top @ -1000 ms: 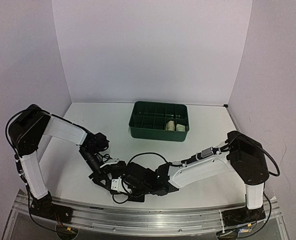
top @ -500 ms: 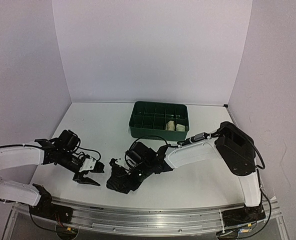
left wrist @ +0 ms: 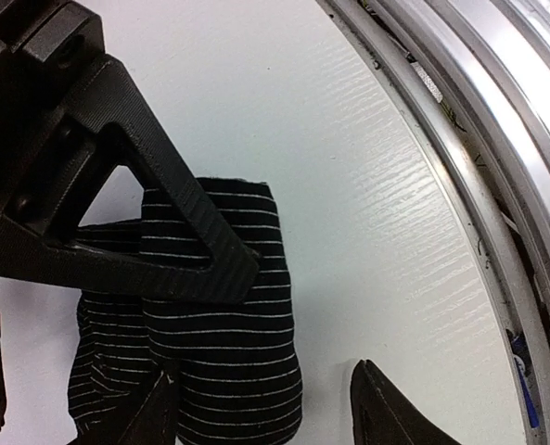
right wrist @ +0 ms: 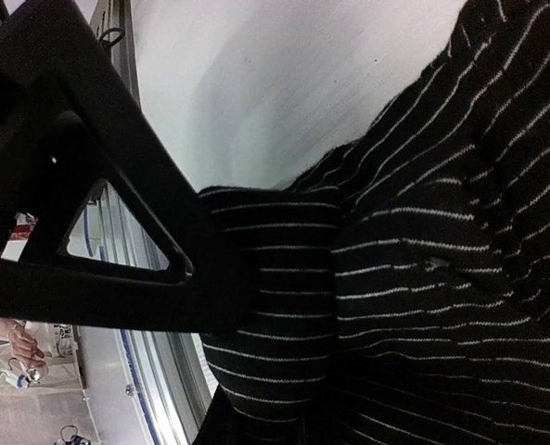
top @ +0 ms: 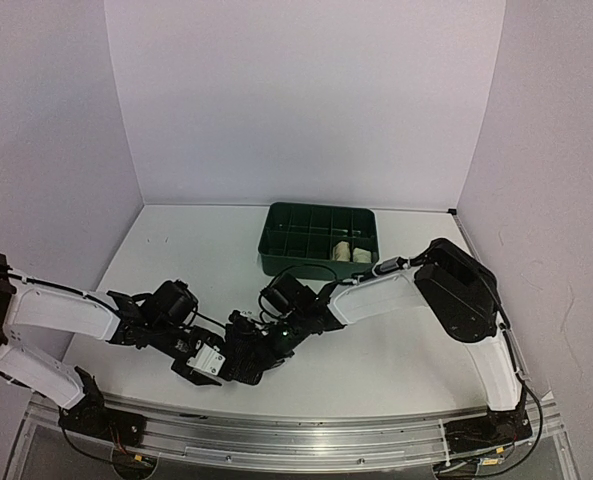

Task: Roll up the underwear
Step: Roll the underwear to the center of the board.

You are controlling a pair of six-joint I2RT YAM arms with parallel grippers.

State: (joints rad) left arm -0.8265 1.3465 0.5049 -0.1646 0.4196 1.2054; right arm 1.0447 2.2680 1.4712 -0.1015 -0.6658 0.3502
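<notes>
Two robot arms meet over a black underwear (left wrist: 223, 343) garment, finely striped in white, lying bunched and partly rolled on the white table (top: 396, 350) at about 6 o'clock, close to the metal rail (top: 306, 430) along the near edge; the right tool (top: 251, 352), reaching in from 2 o'clock, is all but closed and pinches a fold of the striped cloth, which fills its own wrist view; the left tool (top: 216, 365), coming in from 9 o'clock, stands with its jaws wide apart and grips nothing, one fingertip (left wrist: 159, 413) at the edge of the cloth and the other over bare table toward the rail; seen from the left wrist, one finger of the right tool lies across the upper part of the garment, with cloth showing on both sides of it; at 12 o'clock, well apart from the arms, a green tray (top: 316, 262) holds two pale rolls (top: 343, 249) side by side in compartments at its right end; their edging cannot be made out.
</notes>
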